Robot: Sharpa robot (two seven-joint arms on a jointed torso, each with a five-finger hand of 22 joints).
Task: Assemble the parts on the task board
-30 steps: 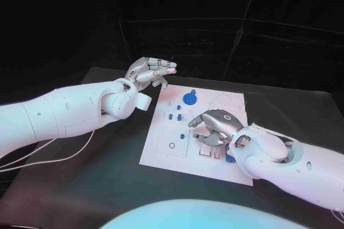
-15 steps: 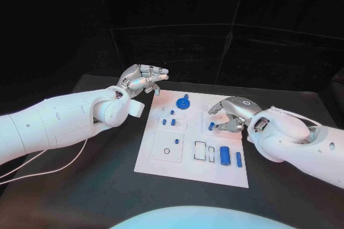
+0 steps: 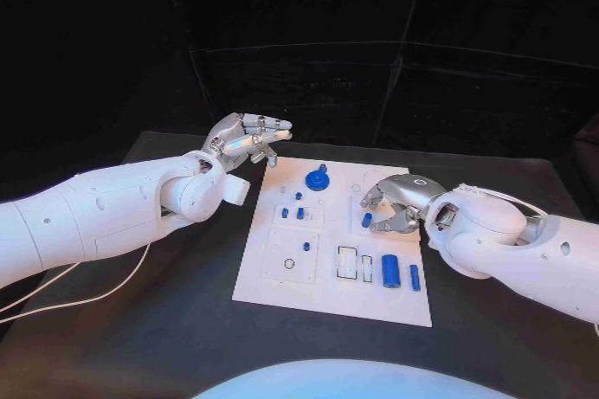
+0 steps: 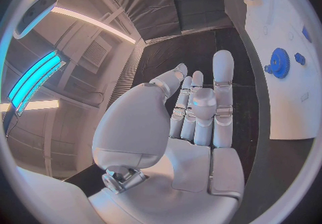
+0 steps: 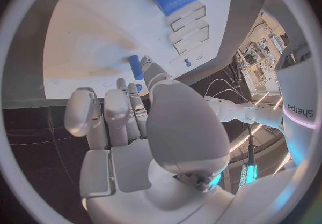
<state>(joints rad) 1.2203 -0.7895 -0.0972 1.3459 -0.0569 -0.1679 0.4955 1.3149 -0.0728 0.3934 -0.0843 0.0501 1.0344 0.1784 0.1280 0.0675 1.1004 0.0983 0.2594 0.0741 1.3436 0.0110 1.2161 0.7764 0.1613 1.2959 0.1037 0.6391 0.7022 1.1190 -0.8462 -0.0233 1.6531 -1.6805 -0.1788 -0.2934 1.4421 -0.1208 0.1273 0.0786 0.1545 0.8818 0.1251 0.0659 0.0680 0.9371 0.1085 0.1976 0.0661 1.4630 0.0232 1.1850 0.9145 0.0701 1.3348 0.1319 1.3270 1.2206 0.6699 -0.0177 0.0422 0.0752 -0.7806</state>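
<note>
Blue gear beside left fingers

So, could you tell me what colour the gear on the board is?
Blue; the gear shows best in the left wrist view.

You had the flat white rectangular task board lying mid-table, small blue plastic parts scattered on it, a blue gear near its far edge.

One word can be read

"sharpa" stands in dark letters on the white arm seen at the rim of the right wrist view, running along the arm just above a thin pink band. The task board carries only small outlines and marks too fine to read as text.
</note>
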